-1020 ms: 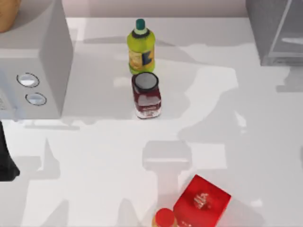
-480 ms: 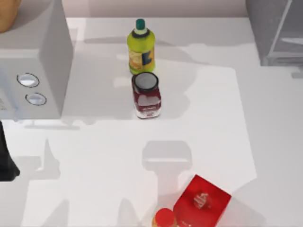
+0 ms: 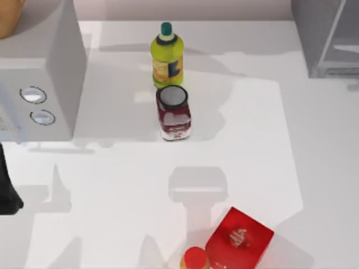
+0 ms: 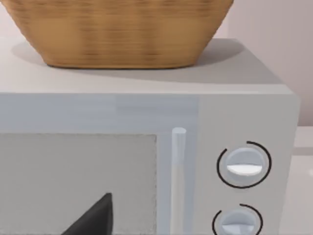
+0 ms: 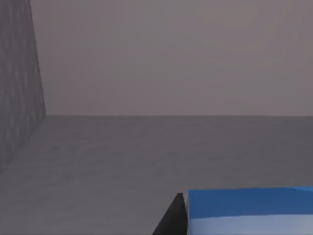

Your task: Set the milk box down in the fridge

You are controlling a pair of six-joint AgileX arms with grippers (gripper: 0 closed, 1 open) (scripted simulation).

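Observation:
The milk box (image 5: 249,203) shows its blue top and white band close up in the right wrist view. My right gripper (image 5: 234,227) is shut on it, with one dark finger (image 5: 172,220) against its side. Around them is the fridge's plain grey inside, its floor (image 5: 122,161) spreading ahead to a back wall. In the top view the fridge (image 3: 325,39) stands at the table's far right corner. My left arm (image 3: 7,193) is parked at the left edge, facing the grey box with two dials.
A grey box with two round dials (image 3: 39,73) stands far left with a woven basket (image 4: 117,29) on top. A yellow-green bottle (image 3: 167,56) and a dark red jar (image 3: 174,112) stand mid-table. A red box (image 3: 238,238) and an orange cap (image 3: 194,259) sit at the front.
The ragged arm shadow on the table's right side has gone, leaving a straight-edged shadow. Nothing on the table has moved, and the left arm has stayed still.

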